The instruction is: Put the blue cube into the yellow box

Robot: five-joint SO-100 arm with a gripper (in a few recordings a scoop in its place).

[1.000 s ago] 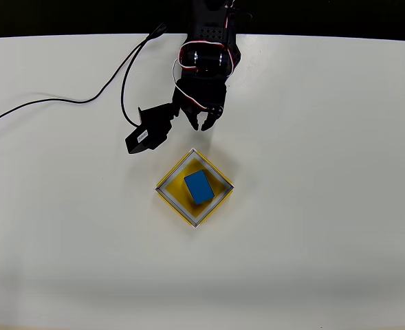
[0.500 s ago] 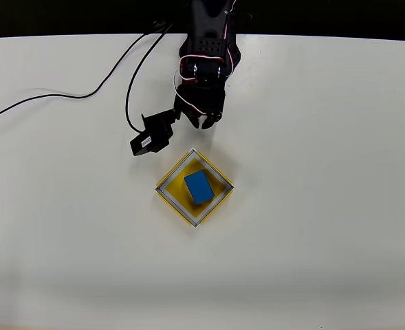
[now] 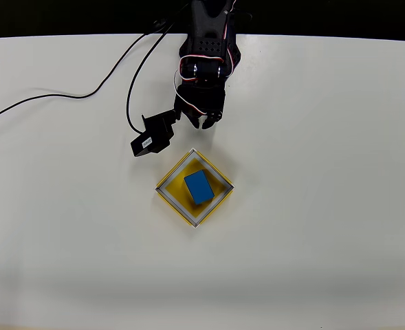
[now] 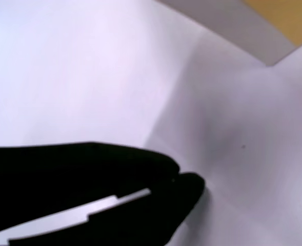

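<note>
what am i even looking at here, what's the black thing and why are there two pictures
The black thing is a small robot arm reaching in from the table's far edge. At its tip is a two-finger pincer for grabbing things.

One picture comes from a camera fixed above, looking straight down. The other comes from a camera riding on the arm's wrist, so it is close and blurry: the dark shape is the pincer, with a corner of the yellow box at the top.

On the white table lies a shallow yellow box with a blue cube inside it. A black cable trails off to the left.

The pincer holds nothing. It is down at the bare table just beyond the box, and its fingers look closed.
</note>
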